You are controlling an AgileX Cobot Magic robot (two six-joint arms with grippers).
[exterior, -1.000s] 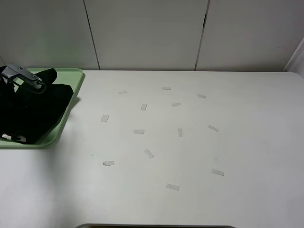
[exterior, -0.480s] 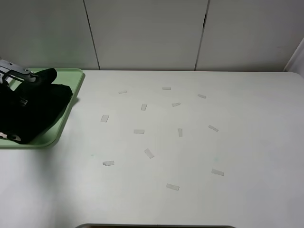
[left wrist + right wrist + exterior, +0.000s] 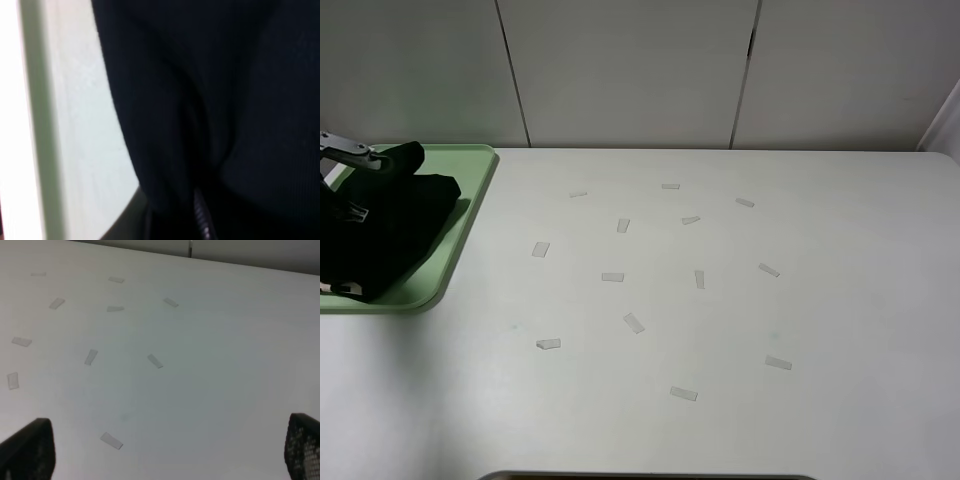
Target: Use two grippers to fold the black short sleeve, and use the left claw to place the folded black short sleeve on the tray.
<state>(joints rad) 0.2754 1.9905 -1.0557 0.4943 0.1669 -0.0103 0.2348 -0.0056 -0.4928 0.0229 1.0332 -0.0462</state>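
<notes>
The folding looks done: the black shirt (image 3: 382, 232) sits bunched over the green tray (image 3: 470, 205) at the left edge of the desk (image 3: 720, 320), one corner reaching the rim. The left gripper (image 3: 350, 160) seems clenched on the cloth, though dark fabric hides its jaws; letting go remains. The right gripper (image 3: 165, 460) hangs wide apart, grasping nothing.

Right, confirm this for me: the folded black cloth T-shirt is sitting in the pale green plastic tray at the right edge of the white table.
Not quite. The folded black cloth T-shirt is in the pale green plastic tray, but that tray sits at the left edge of the white table, not the right. The exterior high view shows it.
</notes>
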